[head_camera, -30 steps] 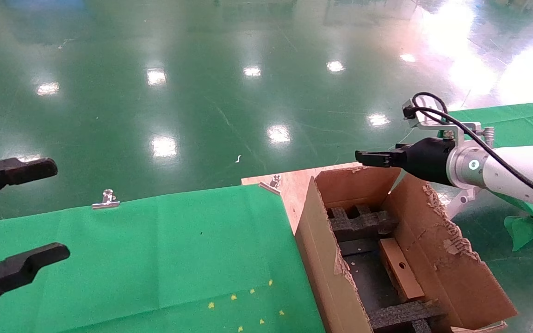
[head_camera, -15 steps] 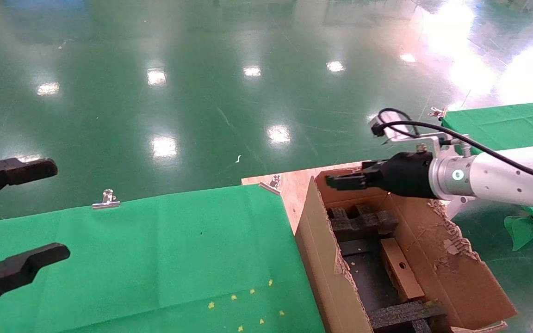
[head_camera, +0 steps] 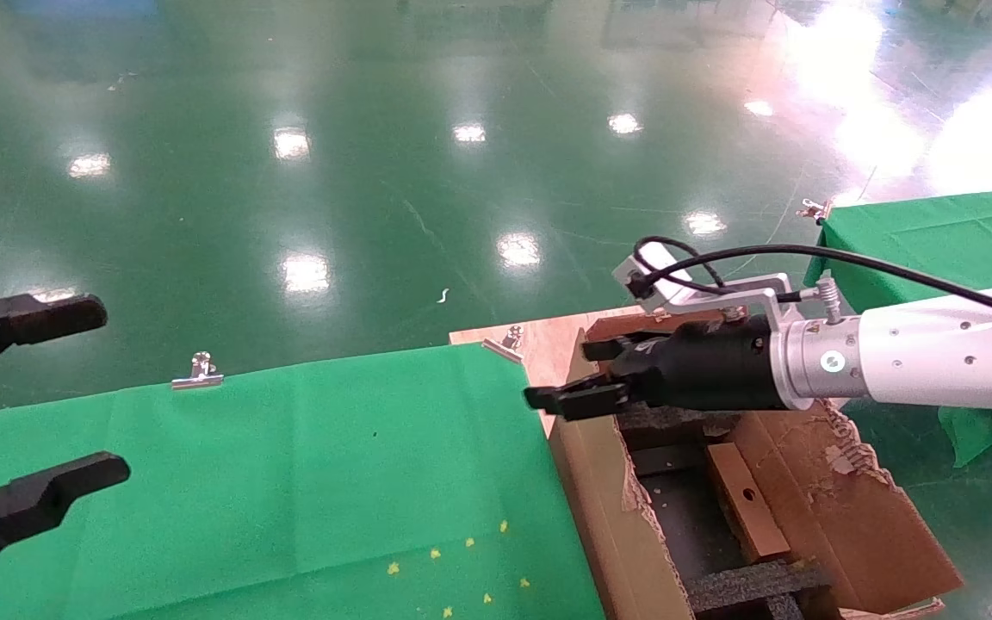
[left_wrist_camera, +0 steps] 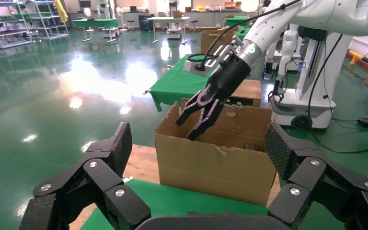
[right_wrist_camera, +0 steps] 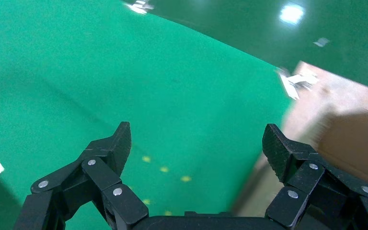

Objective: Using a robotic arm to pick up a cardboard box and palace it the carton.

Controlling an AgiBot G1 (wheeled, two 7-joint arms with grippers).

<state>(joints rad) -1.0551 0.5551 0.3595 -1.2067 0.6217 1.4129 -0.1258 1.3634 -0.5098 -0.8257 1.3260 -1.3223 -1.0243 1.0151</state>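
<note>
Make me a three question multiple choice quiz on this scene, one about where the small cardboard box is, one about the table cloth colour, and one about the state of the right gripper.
1. Where is the cardboard box?
A. On the green cloth
B. Inside the carton
C. In the right gripper

2. What colour is the cloth on the table?
A. Green
B. Blue
C. White

3. What is the state of the right gripper?
A. Shut on the box
B. Shut and empty
C. Open and empty

Answers:
1. B, the head view shows the box lying in the carton between the black foam inserts.
2. A, the cloth is green in the head view and the right wrist view.
3. C, its fingers are spread apart with nothing between them, above the carton's edge nearest the cloth.

The left gripper is parked open at the left.
</note>
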